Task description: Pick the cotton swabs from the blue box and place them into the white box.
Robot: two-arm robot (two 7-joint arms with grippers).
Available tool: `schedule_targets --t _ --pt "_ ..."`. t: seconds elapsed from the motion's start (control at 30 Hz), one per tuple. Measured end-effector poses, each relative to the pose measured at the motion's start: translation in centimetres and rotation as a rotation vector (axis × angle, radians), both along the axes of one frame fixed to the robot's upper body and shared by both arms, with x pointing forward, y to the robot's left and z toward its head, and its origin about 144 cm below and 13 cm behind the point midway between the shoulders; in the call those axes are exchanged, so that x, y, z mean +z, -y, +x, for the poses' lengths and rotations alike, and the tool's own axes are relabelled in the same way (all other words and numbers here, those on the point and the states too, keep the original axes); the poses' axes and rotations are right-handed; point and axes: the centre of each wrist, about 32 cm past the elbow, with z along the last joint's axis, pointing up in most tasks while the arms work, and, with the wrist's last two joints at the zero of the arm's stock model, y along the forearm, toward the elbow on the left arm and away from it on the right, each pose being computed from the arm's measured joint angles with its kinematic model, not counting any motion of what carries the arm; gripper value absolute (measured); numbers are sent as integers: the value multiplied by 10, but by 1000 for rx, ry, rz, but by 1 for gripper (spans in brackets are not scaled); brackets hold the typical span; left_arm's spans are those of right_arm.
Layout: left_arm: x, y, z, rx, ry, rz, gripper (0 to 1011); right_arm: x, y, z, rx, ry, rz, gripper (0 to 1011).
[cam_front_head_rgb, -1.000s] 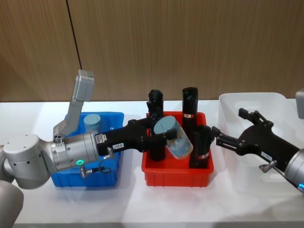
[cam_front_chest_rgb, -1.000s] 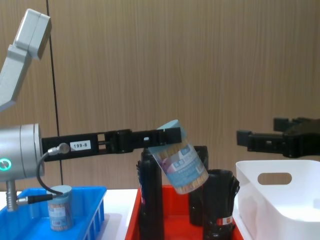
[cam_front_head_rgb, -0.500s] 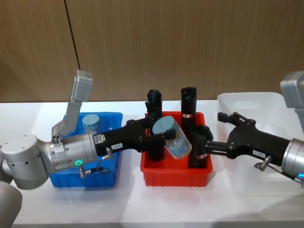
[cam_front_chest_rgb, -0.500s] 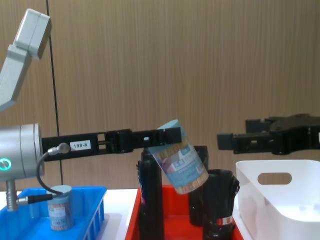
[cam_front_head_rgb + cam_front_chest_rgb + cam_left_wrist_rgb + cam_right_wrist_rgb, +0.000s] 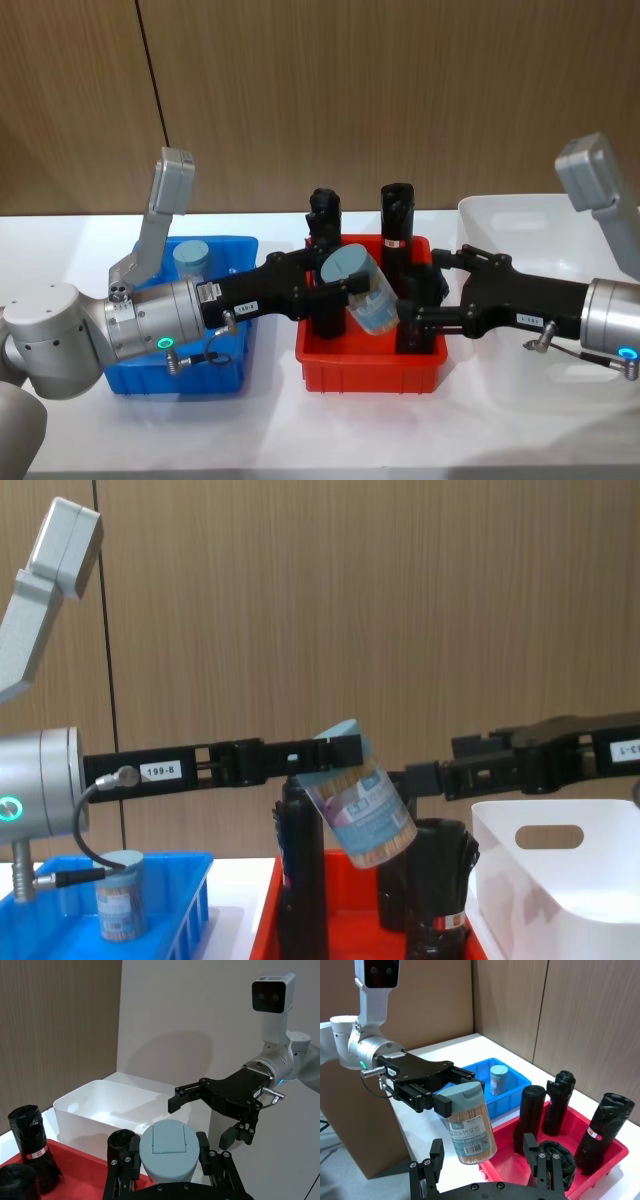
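Observation:
A cotton swab jar [image 5: 365, 292] with a light-blue lid hangs tilted above the red tray, and my left gripper [image 5: 345, 285] is shut on its lid end. The same jar [image 5: 360, 810] shows in the chest view and, label forward, as the jar [image 5: 469, 1125] in the right wrist view. My right gripper [image 5: 420, 290] is open just right of the jar's base, its fingers spread and not touching it. Another jar [image 5: 193, 258] stands in the blue box [image 5: 215, 375]. The white box [image 5: 520, 215] sits at the far right.
A red tray [image 5: 370, 370] between the two boxes holds several tall black rolls [image 5: 398, 225] with red labels, which stand right under and beside both grippers. The boxes sit in a row on a white table before a wooden wall.
My right arm has swung left from over the white box to over the red tray, bringing its open gripper up to the jar. The left arm and the jar have not moved.

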Motion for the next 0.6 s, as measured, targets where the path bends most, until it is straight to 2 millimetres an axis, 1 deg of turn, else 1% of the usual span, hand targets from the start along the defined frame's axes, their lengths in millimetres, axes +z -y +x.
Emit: schedule_targets --t 0.3,0.6 --pt "0 0 0 0 0 0 669 0 -5 11 29 -30 -19 1002" --pt "0 0 0 0 0 0 669 -2 -9 17 45 -49 -27 1002"
